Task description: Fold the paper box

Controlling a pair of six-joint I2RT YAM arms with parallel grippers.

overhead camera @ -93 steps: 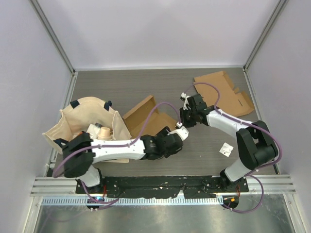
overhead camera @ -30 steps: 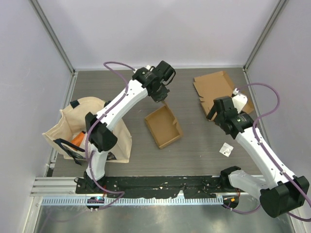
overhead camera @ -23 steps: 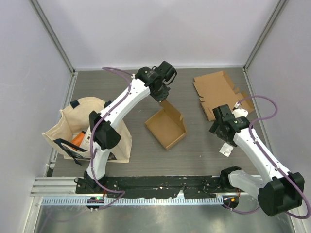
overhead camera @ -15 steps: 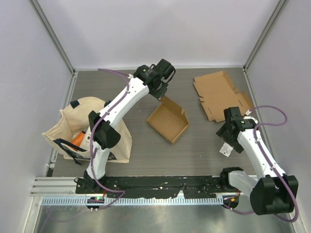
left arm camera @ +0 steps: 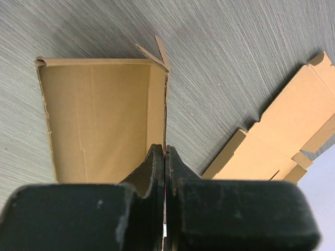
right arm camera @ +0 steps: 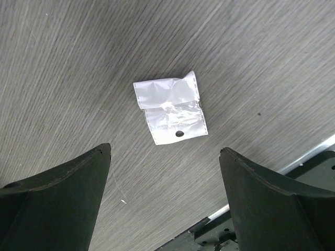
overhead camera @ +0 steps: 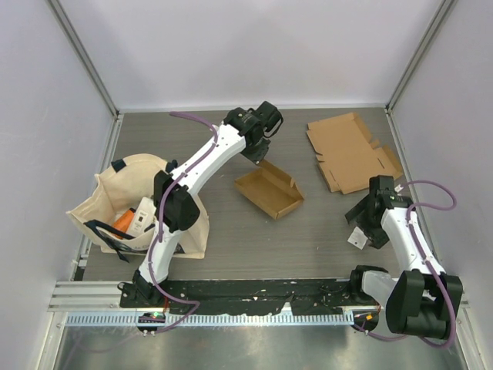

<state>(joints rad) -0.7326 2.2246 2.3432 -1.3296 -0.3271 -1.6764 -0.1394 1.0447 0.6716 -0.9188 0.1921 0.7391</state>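
Left pincer clamps 1 wall of the paper box at the tabletop centre; the thin cardboard may slip or buckle. Right pincer, spread wide over a plastic bag, offers no support.

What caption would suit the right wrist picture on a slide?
Open right gripper poised above a small clear plastic bag lying on the grey table.

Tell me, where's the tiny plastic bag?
In the top view, the bag lies at the table's right, under the open right gripper, near the flat cardboard sheet.
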